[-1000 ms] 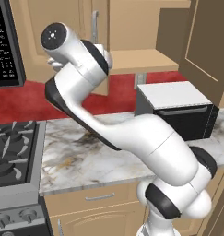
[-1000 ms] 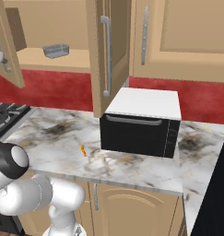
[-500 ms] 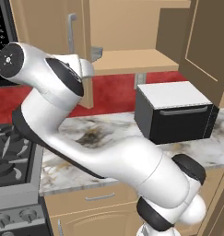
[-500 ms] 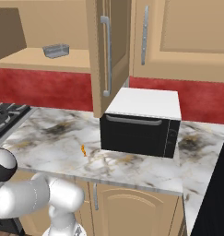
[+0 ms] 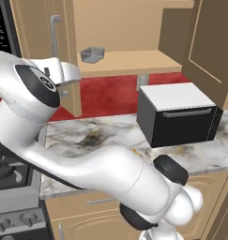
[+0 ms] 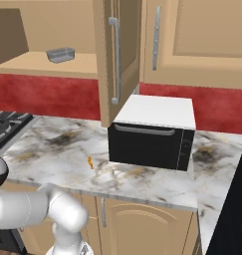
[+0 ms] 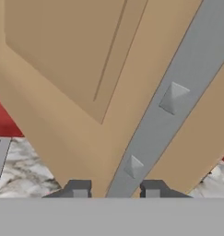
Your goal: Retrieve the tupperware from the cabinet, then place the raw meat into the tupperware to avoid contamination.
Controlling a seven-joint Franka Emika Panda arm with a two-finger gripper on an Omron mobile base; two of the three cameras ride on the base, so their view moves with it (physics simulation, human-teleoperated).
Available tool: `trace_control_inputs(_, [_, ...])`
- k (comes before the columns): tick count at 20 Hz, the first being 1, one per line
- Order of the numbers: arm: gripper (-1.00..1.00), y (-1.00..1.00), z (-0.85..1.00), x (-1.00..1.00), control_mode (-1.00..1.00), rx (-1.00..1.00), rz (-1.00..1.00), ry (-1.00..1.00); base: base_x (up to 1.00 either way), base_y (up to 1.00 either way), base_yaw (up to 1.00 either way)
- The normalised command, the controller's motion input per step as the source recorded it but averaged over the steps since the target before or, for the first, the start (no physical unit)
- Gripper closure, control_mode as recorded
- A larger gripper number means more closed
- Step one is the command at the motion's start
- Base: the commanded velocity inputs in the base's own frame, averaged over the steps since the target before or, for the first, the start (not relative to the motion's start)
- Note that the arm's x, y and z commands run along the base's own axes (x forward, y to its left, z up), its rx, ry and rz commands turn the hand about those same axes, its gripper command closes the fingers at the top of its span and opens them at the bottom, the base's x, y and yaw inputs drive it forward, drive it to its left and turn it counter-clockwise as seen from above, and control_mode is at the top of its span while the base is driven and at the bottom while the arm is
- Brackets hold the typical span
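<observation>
Standing open on both sides, the cabinet (image 5: 129, 61) shows its plain wooden shelf, and the tupperware (image 5: 92, 54) sits on that shelf toward its left end, upright and apart from the doors. From the right base view the same container (image 6: 60, 54) rests on the shelf to the left of the swung-out right door (image 6: 117, 55) with its silver bar handle (image 6: 114, 60). On the marbled counter (image 6: 58, 149) below, the raw meat (image 6: 90, 162) lies as a small orange-red sliver just in front of the black box appliance (image 6: 152, 132) with the white top, near its left corner and not touching it. A stove (image 6: 5, 124) sits at the counter's left end. At the left door (image 5: 42, 51), the gripper (image 7: 115, 189) faces the handle (image 7: 178, 97) closely; the two fingertips (image 7: 78, 189) stand apart on either side of the bar's lower end, not closed on it, with the door panel behind
</observation>
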Motion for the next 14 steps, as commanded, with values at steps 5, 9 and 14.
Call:
trace_control_inputs(5, [-1.0, 0.0, 0.0, -0.23, -1.0, 0.0, -0.01, 0.0, 0.0, 0.0, 0.0])
trace_control_inputs(9, [-1.0, 0.0, 0.0, -0.71, -1.0, 0.01, -0.08, 0.0, 0.0, 0.0, 0.0])
trace_control_inputs(14, [-1.0, -0.05, 0.0, -0.75, -1.0, 0.0, -0.14, 0.0, 0.0, 0.0, 0.0])
